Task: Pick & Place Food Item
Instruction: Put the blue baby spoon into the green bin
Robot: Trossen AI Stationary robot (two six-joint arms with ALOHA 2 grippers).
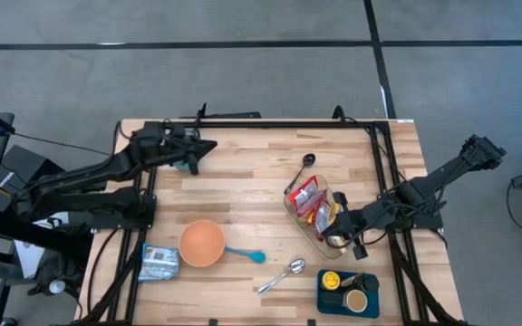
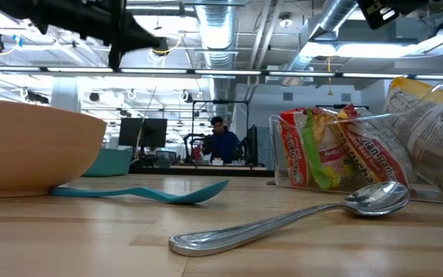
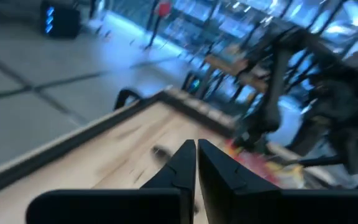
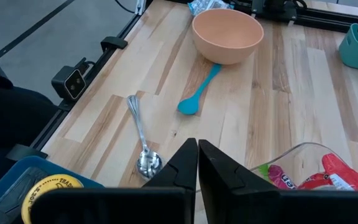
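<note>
A clear container [image 1: 290,210] on the table's right half holds red and yellow snack packets [image 1: 307,194]; they also show in the low view [image 2: 321,150] and the right wrist view [image 4: 337,174]. A blue packet [image 1: 159,263] lies flat at the near left. My right gripper [image 1: 336,237] is shut and empty, by the container's near right corner; its fingertips [image 4: 197,148] hang over the container. My left gripper [image 1: 212,145] is shut and empty, raised over the far left of the table [image 3: 196,148], beside a teal holder [image 1: 187,165].
An orange bowl [image 1: 201,243] with a teal spoon [image 1: 246,255] beside it stands near the front. A metal spoon [image 1: 282,276] lies to its right. A black spoon [image 1: 302,170] lies beyond the container. A blue tray [image 1: 329,306] with round items sits at the near right.
</note>
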